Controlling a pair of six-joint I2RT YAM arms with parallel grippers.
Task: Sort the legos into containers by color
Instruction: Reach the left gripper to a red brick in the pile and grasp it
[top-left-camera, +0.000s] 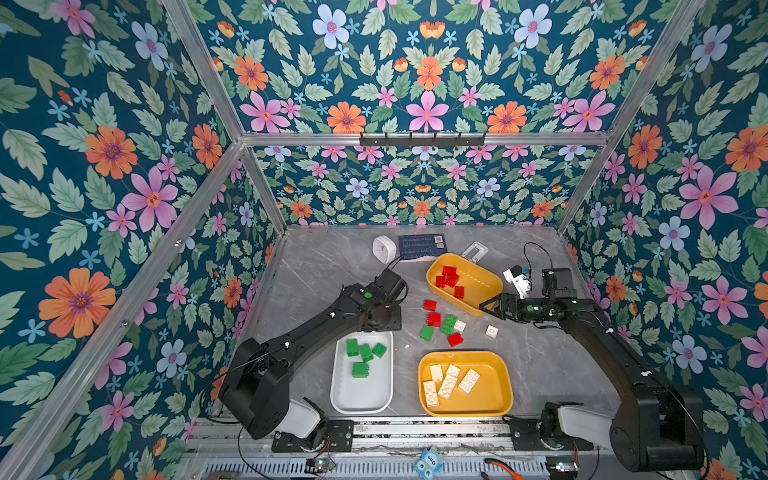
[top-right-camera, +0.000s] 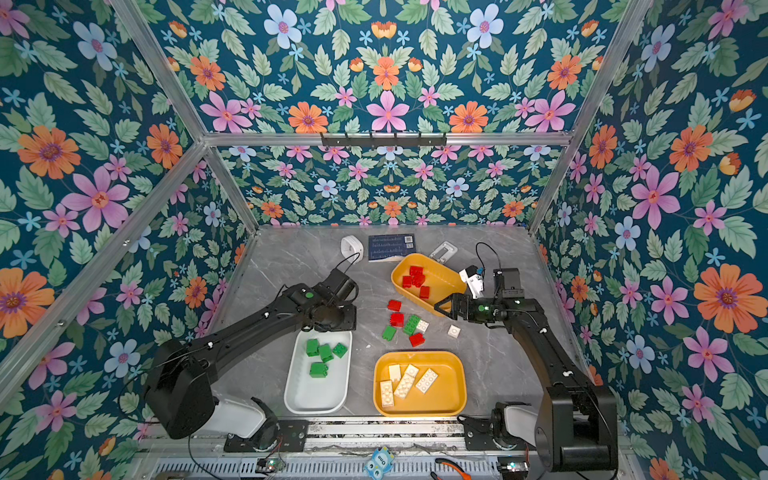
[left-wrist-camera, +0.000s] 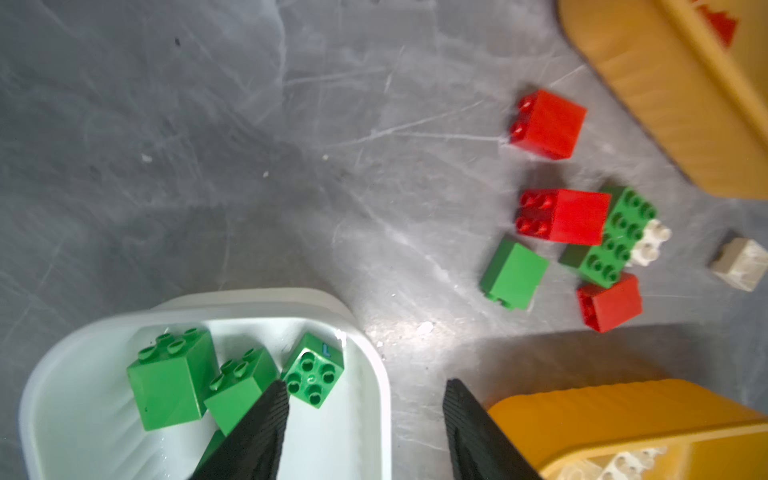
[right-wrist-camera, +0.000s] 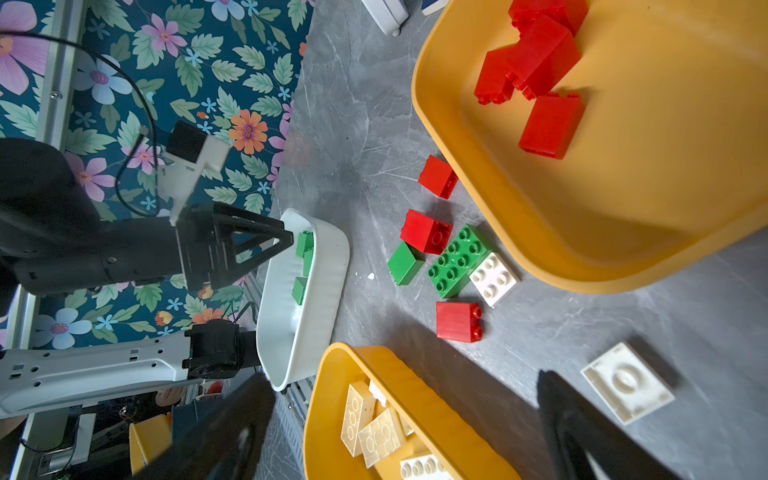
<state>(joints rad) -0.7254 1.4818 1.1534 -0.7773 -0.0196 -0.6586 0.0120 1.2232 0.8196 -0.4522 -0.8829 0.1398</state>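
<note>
While L hand (left-wrist-camera: 365, 384) gapes over white tub (left-wrist-camera: 249, 303) rim | R hand (right-wrist-camera: 403, 377) wide

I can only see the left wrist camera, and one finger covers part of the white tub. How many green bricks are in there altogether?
Observer: Four small green plastic bricks lie in the shallow white plastic tub.
Operator: Where is the right gripper?
Observer: The right gripper is open and empty. In a top view its tips overlap the near corner of the mustard-yellow plastic tub that holds red plastic bricks.
Operator: That lone cream piece looks blurry to me.
Observer: The small cream-white square plastic brick lies studs down on the table, touching nothing.
</note>
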